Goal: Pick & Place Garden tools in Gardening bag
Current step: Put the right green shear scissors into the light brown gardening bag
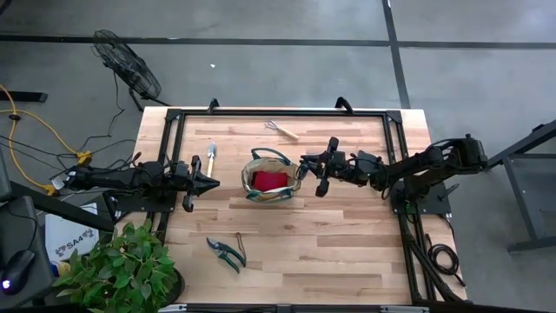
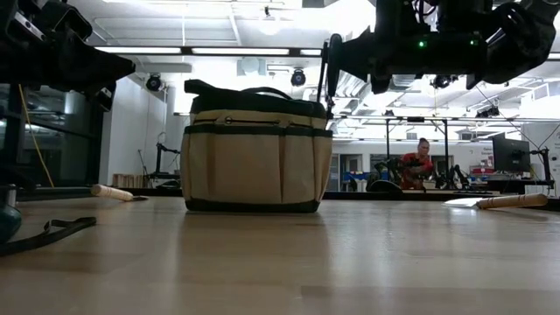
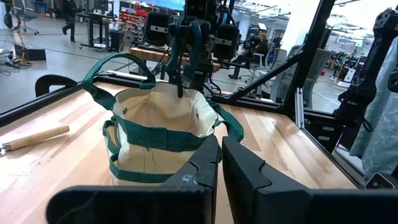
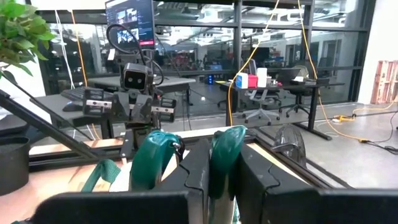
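While right gripper (image 1: 311, 170) hung over rim of round beige fabric bag with teal-green trim (image 1: 271, 176), fingers closed on green-handled pruning shears (image 4: 186, 163) — blades pointing down toward bag mouth. Red glove (image 1: 268, 180) lay inside. Left gripper (image 1: 211, 183) waited just beside bag, fingers closed, empty.

Risks, as judged: shears could catch loop handle (image 3: 118, 65) or soft rim on release — bag tipping or shears falling outside. No legible writing or brand seen on bag or tools.
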{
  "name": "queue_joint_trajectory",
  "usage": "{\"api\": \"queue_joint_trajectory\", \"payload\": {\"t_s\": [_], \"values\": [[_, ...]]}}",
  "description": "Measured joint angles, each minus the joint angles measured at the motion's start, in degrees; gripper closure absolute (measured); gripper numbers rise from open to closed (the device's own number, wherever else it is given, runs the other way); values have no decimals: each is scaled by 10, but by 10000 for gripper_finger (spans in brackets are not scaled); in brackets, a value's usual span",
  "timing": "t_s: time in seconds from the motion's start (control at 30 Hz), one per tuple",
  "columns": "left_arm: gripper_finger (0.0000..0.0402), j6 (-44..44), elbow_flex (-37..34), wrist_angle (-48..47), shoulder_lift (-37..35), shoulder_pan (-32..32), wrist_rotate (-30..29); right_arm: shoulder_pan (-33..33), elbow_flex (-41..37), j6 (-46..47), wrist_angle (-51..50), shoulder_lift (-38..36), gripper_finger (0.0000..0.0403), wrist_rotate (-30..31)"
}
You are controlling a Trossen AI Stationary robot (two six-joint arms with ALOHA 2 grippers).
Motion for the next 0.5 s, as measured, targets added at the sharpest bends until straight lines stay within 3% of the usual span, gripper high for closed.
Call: {"api": "queue_joint_trajectory", "payload": {"t_s": [0.5], "values": [[382, 0, 0, 0, 0, 0, 0, 0, 0, 36, -23, 1, 367, 30]]}}
